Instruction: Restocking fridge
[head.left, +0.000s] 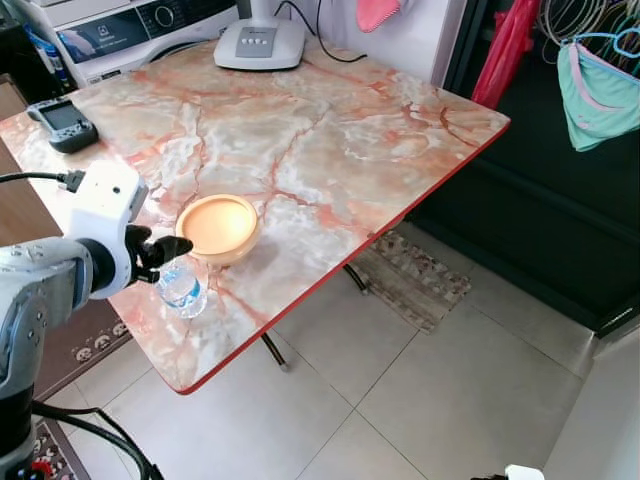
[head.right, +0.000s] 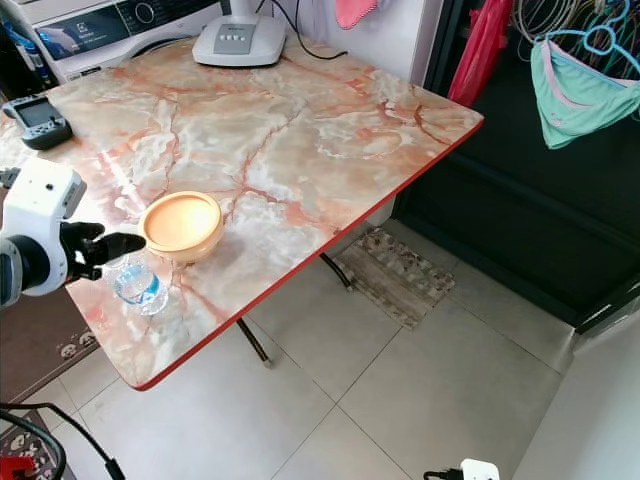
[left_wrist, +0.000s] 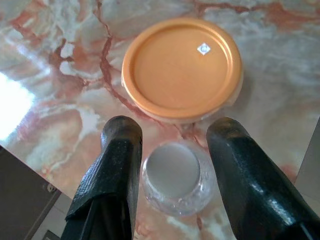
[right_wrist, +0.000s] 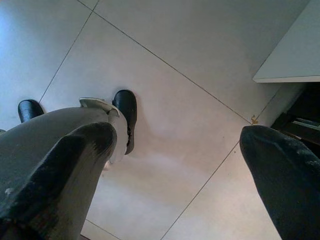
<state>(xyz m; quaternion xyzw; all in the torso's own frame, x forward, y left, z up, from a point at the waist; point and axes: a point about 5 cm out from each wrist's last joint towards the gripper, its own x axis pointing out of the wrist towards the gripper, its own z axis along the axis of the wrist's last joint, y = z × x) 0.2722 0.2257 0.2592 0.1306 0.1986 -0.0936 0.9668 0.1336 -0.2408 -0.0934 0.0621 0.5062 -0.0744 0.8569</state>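
Looking down my left gripper (left_wrist: 172, 172), I see its fingers apart, flanking the bottle (left_wrist: 178, 176) without touching; beyond them sits the orange bowl (left_wrist: 181, 67) on the table (head.left: 330, 150). My right gripper (right_wrist: 170, 165) hangs spread above floor tiles (right_wrist: 200, 65).

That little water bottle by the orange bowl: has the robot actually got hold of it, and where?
Not yet. The left gripper is open, one finger on each side of the water bottle's capped top, with gaps showing.
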